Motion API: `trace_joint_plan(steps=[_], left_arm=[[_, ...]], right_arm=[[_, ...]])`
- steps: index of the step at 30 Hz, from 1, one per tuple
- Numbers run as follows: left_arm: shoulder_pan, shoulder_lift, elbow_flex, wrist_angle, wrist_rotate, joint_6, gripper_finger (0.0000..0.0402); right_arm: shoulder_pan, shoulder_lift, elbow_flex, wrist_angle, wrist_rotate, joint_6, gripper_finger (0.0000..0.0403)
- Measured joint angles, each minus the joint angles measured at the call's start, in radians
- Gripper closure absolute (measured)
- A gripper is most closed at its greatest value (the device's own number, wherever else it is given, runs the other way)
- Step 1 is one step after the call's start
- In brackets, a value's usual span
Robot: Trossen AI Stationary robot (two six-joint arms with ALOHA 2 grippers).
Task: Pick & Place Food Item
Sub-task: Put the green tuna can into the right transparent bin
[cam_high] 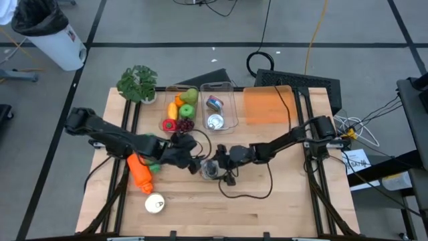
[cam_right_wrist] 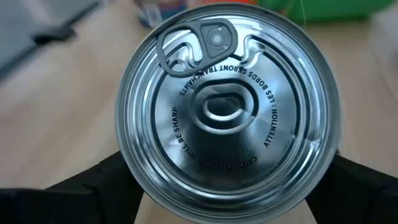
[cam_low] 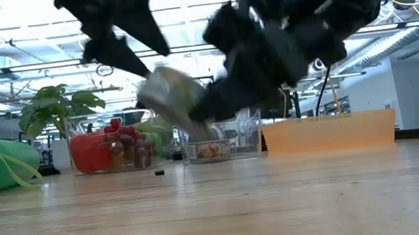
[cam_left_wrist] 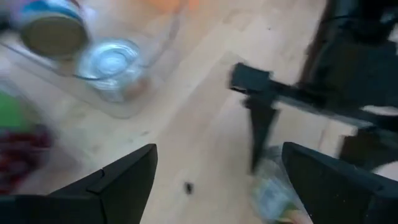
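A silver tin can with a pull-tab lid [cam_right_wrist: 227, 109] fills the right wrist view; it is the pale can [cam_low: 175, 96] in the low view and sits near the table's middle [cam_high: 208, 171] in the high view. My right gripper [cam_high: 217, 167] is shut on it. My left gripper [cam_high: 190, 155] is open just to the can's left, its fingers spread [cam_left_wrist: 217, 180] and touching nothing; its wrist view shows the can [cam_left_wrist: 273, 194] and the right arm a little way ahead. My right gripper pinches the can by its side wall, one finger [cam_right_wrist: 102, 186] on each side of the rim, with the pull-tab lid [cam_right_wrist: 205, 43] facing the wrist. The fingers come in slanting from the table's right. The can is lifted clear of the table and tilted [cam_low: 175, 96].
A clear bin of toy fruit [cam_high: 179, 110] and a clear bin with cans [cam_high: 227, 94] stand at the far middle, an orange tray [cam_high: 267, 106] to their right, a potted plant [cam_high: 138, 84] far left. An orange and green toy [cam_high: 140, 173] and a white round thing [cam_high: 155, 203] lie near left.
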Motion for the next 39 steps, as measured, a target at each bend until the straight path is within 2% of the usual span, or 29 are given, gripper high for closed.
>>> trace_joint_plan(steps=[3,6,10,17,21,25,28,33,39], left_arm=[[-0.016,-0.041,-0.003,-0.016,-0.054,0.025,0.0041],[-0.016,-0.072,-0.005,-0.036,-0.059,0.049,0.0041],[-0.022,-0.116,-0.006,-0.038,-0.076,0.09,0.0041],[-0.041,-0.197,-0.006,-0.09,-0.194,0.159,0.0041],[-0.027,-0.214,-0.006,-0.142,-0.248,0.162,0.0041],[0.005,-0.213,-0.008,-0.178,-0.253,0.165,0.0041],[0.031,-0.218,-0.008,-0.185,-0.241,0.192,0.0041],[0.064,-0.248,-0.008,-0.197,-0.229,0.21,0.0041],[0.081,-0.278,-0.008,-0.219,-0.229,0.217,0.0041]], right_arm=[[-0.002,-0.037,0.001,-0.001,-0.005,-0.009,0.0056],[-0.003,-0.069,0.001,0.006,0.004,-0.028,0.0056],[-0.023,-0.149,-0.002,-0.069,0.022,-0.084,0.0056],[-0.167,-0.378,-0.002,-0.24,0.079,-0.158,0.0056],[-0.292,-0.446,0.052,-0.423,0.085,-0.189,0.0057],[-0.399,-0.41,0.183,-0.64,0.082,-0.244,0.0057],[-0.465,-0.338,0.305,-0.762,0.023,-0.283,0.0057],[-0.534,-0.191,0.434,-0.879,-0.073,-0.327,0.0057],[-0.554,-0.052,0.473,-0.923,-0.078,-0.366,0.0057]])
